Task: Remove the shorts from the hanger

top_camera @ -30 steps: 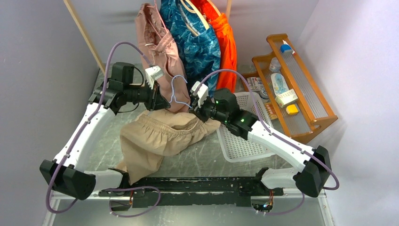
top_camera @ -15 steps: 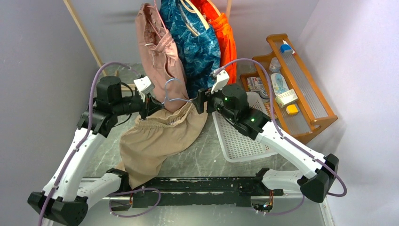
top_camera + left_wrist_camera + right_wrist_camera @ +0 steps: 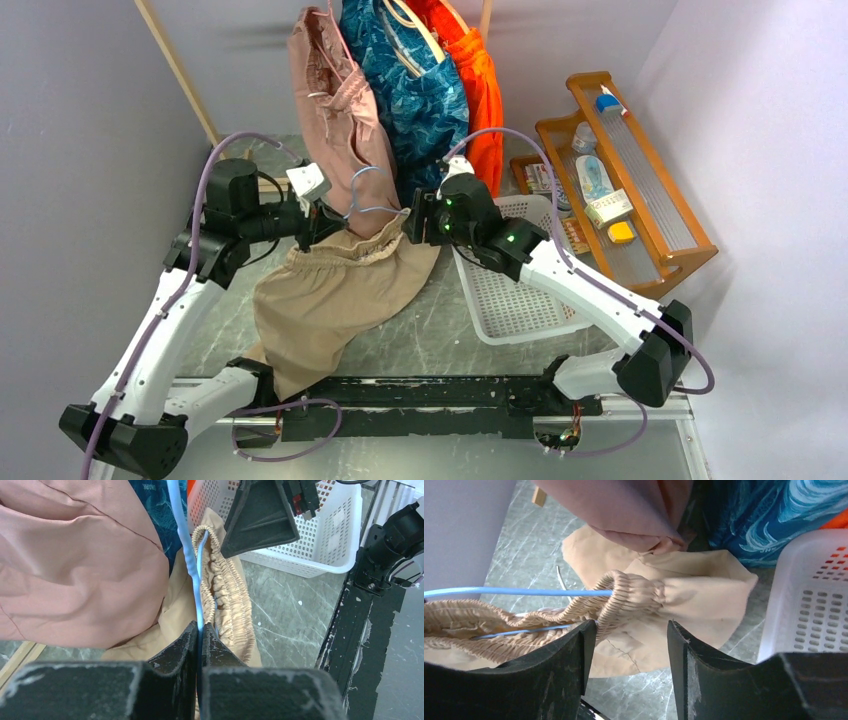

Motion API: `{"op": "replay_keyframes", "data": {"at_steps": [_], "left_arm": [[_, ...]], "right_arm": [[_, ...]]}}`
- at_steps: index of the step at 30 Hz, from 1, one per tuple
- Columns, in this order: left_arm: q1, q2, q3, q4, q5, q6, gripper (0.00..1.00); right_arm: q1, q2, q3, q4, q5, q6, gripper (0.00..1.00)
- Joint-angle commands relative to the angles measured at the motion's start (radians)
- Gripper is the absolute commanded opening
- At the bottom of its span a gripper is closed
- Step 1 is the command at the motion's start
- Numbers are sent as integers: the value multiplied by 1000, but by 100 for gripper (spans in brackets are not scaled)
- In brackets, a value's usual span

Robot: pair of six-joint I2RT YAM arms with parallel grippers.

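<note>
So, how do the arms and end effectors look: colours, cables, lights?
The left arm and right arm have white links and black joint housings. A lilac cable loops along each. Small green lights glow on the right arm. The left end effector and right end effector each have two black, wedge-shaped fingers, and a white camera box sits at each wrist.
</note>
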Motion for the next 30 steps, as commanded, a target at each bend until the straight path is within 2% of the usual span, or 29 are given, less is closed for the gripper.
{"op": "replay_keyframes", "data": {"at_steps": [1,5,8,13,17,20,22,24,26,30], "left_arm": [[1,-39,28,16,-2,45,7],[0,-40,23,-7,19,62,7],[0,-39,25,-35,21,75,7],[0,-36,25,-61,23,81,7],[0,-36,27,-61,27,84,7],[0,-32,33,-67,19,93,7],[1,-26,43,-82,11,98,7],[0,-23,44,-89,14,99,7],[0,-31,30,-78,23,81,7],[0,-51,13,-83,44,76,7]], "right_arm": [[-2,8,43,-50,64,39,55],[-3,16,45,-40,92,69,57],[-3,26,40,5,33,94,62],[-5,57,51,53,-51,129,61],[-4,80,67,29,-1,141,50],[-5,84,81,-12,53,135,35],[-5,77,72,-15,84,118,21],[-5,66,55,-14,115,103,11],[-5,53,35,-2,139,98,5],[-5,32,27,-2,185,96,0]]}}
